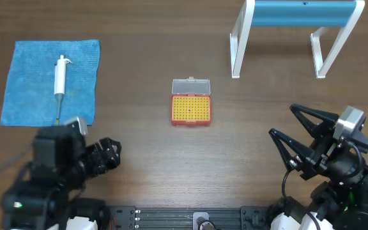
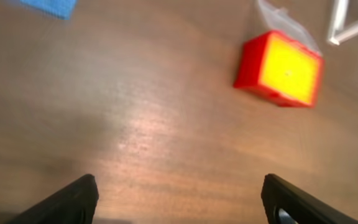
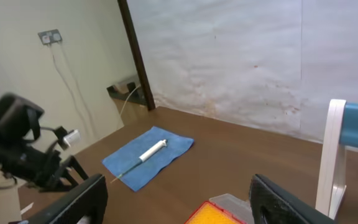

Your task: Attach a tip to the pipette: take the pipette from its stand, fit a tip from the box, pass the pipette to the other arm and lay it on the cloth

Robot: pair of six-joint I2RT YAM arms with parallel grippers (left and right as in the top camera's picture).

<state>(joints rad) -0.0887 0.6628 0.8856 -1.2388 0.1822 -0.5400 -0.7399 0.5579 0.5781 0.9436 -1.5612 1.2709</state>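
Both arms sit at the desk's near edge. Left gripper (image 2: 179, 182): fingers spread wide, holding nothing. Right gripper (image 1: 282, 120): likewise spread and empty. Pipette (image 1: 61, 75) lies on the blue cloth (image 1: 24, 96) by the desk's left edge, its thin tip end pointing toward the near edge. Tip box (image 1: 191, 110), lid open, stands mid-desk. Stand (image 1: 299, 13) occupies the far right corner.

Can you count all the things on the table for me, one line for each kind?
cloth: 1
pipette: 1
tip box: 1
stand: 1
Total: 4
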